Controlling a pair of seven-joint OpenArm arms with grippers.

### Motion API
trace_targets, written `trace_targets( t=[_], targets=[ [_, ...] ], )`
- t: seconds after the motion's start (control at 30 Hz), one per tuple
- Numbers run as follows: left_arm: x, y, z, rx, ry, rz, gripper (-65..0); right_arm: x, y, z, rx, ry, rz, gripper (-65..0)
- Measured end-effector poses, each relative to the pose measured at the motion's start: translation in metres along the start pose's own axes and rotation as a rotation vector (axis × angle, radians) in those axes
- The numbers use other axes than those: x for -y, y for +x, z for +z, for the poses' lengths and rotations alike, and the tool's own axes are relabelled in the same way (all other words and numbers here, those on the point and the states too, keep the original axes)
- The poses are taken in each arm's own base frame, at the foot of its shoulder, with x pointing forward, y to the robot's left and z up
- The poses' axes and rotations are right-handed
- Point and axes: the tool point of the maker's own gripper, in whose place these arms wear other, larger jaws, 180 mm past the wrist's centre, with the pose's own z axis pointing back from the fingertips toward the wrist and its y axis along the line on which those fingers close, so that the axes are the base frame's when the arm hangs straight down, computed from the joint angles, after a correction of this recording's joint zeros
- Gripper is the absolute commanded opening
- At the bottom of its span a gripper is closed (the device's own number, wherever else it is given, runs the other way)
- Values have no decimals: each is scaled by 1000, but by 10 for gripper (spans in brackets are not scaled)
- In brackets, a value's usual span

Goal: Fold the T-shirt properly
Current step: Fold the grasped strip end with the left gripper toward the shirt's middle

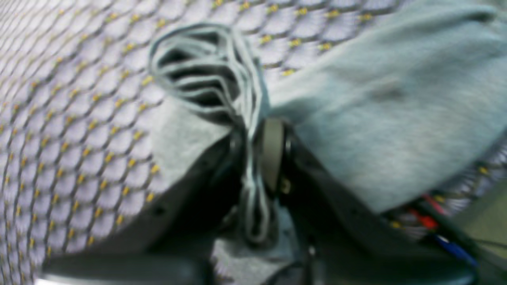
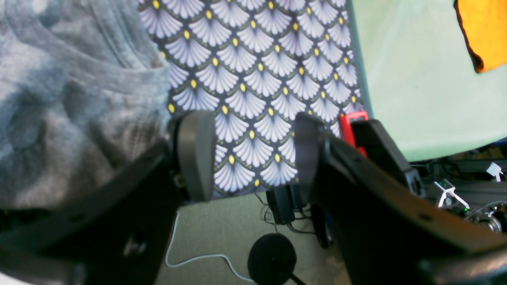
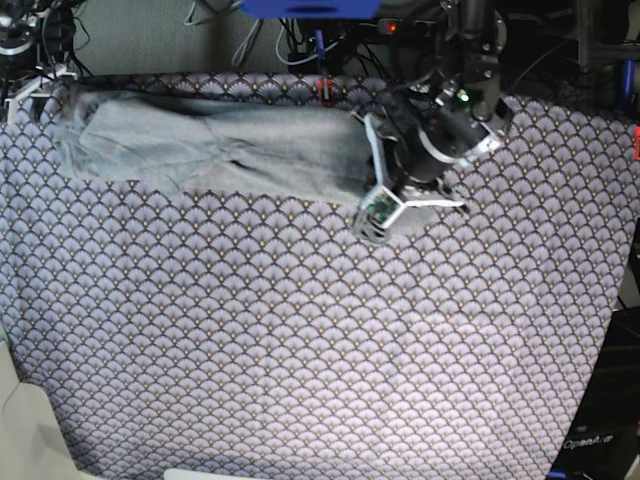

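Grey soft knit, the T-shirt [image 3: 215,148] lies along the far edge of the purple fan-patterned tablecloth [image 3: 300,340], its long axis running left to right, bunched into a narrow band and not flat. The left gripper [image 1: 253,158] is closed on several gathered layers at the right end of the shirt; the wrist picture is blurred, so which hem or sleeve it is I cannot say for sure. The right gripper [image 2: 253,152] stands with jaws apart and nothing between them, over bare cloth just beside the shirt's left end. To do this step well, the pinched end should probably be carried slowly and kept low, so the layers stay aligned, while the free gripper takes the opposite end to keep the band straight.
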Motion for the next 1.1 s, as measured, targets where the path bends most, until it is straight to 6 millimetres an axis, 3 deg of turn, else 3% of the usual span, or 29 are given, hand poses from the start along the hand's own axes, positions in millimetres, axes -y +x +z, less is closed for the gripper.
trace_targets(
  t=[0.23,0.43,0.67,0.9,1.1],
  targets=[
    [40,36,-8,69,-105,-86,-650,0,0,0,-1,0,1,-325],
    [48,50,-13,82,-22,85,-650,0,0,0,0,0,0,-325],
    [86,49,-12,36,-40,139,-650,0,0,0,-2,0,0,-325],
    [97,63,-11,66,-7,189,-650,-1,0,0,0,1,-3,-325],
    [112,43,-19,-32,-29,172,-650,0,-1,0,-2,0,-1,-325]
  ],
)
